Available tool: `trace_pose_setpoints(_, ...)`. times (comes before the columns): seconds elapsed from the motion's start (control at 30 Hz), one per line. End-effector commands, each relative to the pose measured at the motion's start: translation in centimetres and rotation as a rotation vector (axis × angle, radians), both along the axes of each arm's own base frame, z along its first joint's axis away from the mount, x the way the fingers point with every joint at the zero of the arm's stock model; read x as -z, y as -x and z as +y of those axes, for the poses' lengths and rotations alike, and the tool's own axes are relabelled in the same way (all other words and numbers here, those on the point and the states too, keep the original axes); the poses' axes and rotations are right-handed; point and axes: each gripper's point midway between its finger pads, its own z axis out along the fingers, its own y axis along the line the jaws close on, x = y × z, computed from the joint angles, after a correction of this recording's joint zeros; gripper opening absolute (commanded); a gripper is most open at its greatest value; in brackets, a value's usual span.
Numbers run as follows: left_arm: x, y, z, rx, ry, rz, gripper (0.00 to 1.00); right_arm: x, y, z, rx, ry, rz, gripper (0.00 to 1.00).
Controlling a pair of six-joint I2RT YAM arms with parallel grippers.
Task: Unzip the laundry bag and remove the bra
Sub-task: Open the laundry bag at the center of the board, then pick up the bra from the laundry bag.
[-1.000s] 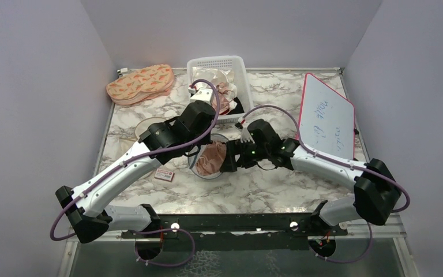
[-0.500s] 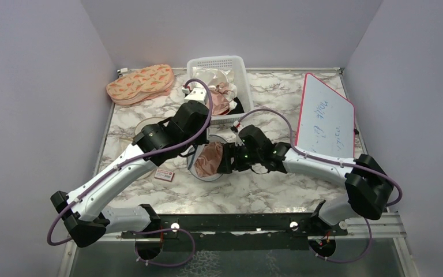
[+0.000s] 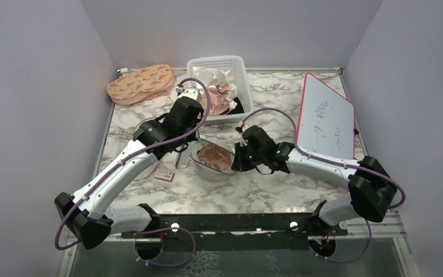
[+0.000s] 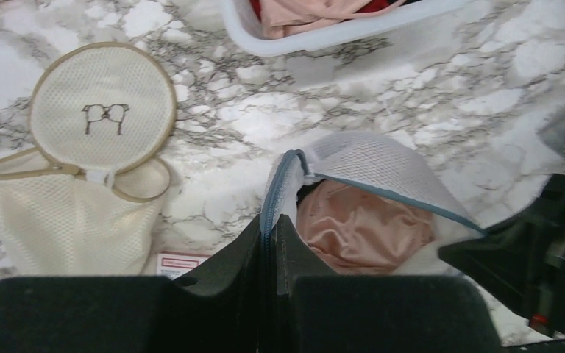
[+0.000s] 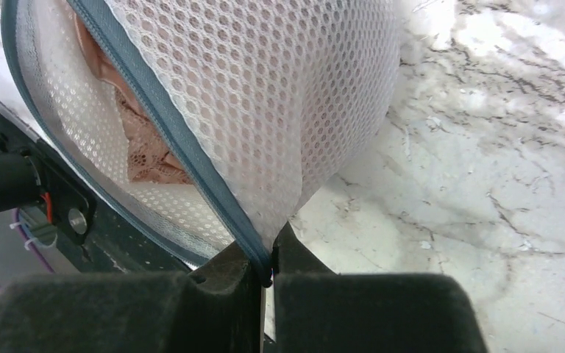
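The marble surface carries the whole work area. The laundry bag lies near its centre, between the two arms and just in front of the white basket. The bra is inside the bag, and its pink fabric shows through a gap where the zip rim has parted. A cream pouch lies flat to the left, apart from the bag.

The left claw is clamped narrow on the bag's zip rim at its far-left edge. The right claw is pinched on the rim and mesh at the opposite edge. The bag is stretched between them.

Hazards from this state:
- Both claws grip thin mesh and zip tape. Pulling apart too hard can slip a grip or strain the mesh.
- Neither claw is free. Releasing one to reach the bra can let the opening collapse over it.
- A lace edge of the bra lies beside the zip, so it can snag on the teeth during extraction.
- Lifting both claws can raise the bag with the bra inside.

Change from one second earlier: the right claw stood wide beside the bag and has now closed on its rim. The left claw remains shut and has drawn leftward. The bag, its opening already upward, is now pulled out between the claws with its near side wall showing.
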Motion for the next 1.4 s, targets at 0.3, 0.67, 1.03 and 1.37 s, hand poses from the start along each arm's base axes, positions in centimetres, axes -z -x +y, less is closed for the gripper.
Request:
trace_pose_setpoints(0.3,1.3,-3.8,7.0,-0.168,-0.327,-0.061,0.45,-2.1,-0.8,-0.5,-0.089,0.019,-0.077,0.01)
trace_pose_setpoints(0.67,0.5,1.0,4.6,-0.114,0.054,-0.036,0.94,-2.8,-0.8,-1.6,-0.088,0.042,-0.108,0.23)
trace_pose_setpoints(1.03,4.1,3.9,-4.4,0.293,0.363,0.092,0.69,-3.8,-3.5,-3.0,-0.071,0.095,-0.185,0.01)
trace_pose_setpoints(1.37,5.9,3.3,-8.5,0.72,0.077,-0.049,0.47,-4.6,-2.9,-2.5,-0.209,0.064,-0.256,0.01)
